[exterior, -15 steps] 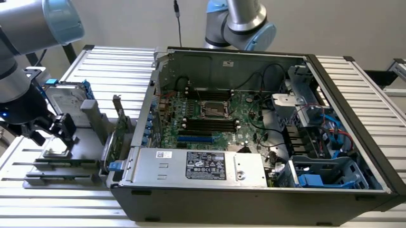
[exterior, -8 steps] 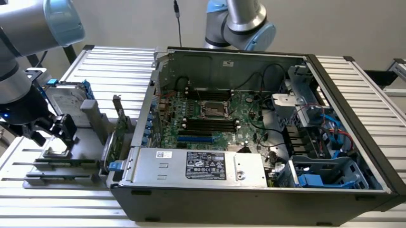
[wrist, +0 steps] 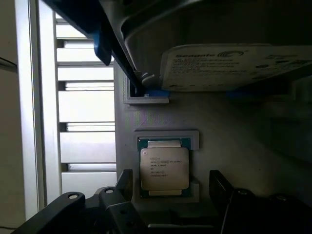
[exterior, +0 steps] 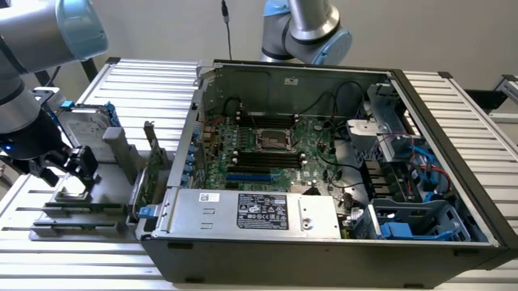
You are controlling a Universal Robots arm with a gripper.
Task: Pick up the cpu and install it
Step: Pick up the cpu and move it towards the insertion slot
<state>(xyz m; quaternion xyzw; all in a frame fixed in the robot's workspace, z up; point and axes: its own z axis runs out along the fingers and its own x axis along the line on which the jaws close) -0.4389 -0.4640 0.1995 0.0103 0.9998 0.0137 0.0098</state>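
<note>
The cpu lies flat in a shallow recess of the grey holder, with its metal lid facing up to the camera. It is almost square; the slightly longer side runs toward the hard drive, and the printed lines run across it. The gripper hangs over the chip with its two fingers spread wide, one on each side, not touching it. In the exterior view the gripper is at the left edge of the frame, above the holder, beside the open computer case.
</note>
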